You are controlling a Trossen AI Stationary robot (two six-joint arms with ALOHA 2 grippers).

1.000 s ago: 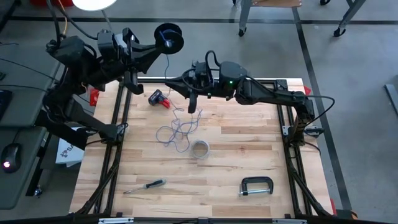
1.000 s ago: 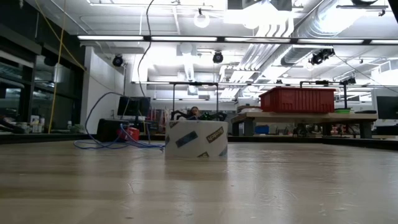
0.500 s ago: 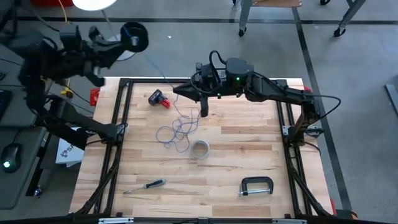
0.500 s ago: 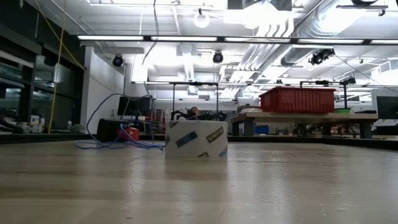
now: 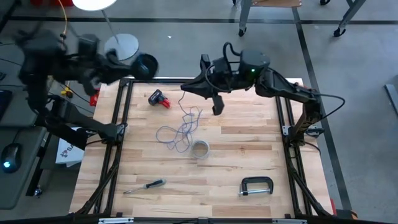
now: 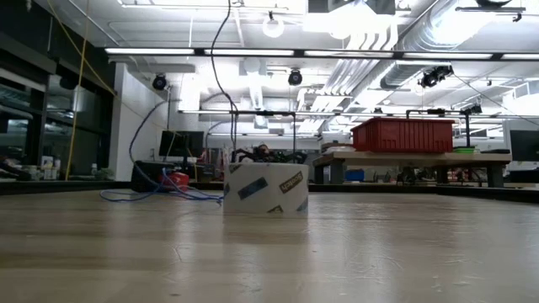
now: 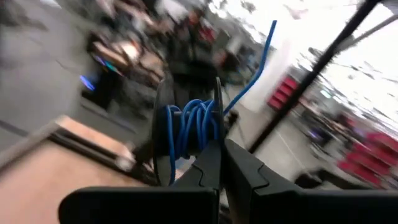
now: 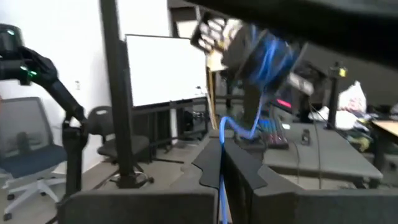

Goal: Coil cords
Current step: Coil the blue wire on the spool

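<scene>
Wooden counter [image 5: 249, 155] below: my right end effector [image 5: 216, 107] pinches the slack blue cord [image 5: 180, 129] (left end effector [image 5: 147, 65] grips its spool [image 7: 189, 134]).

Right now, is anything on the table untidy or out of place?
Yes. The blue cord lies in a loose tangle beside the tape roll, not coiled. One strand rises to the right tool, shut on it; the left tool holds the spool off the table edge.
</scene>
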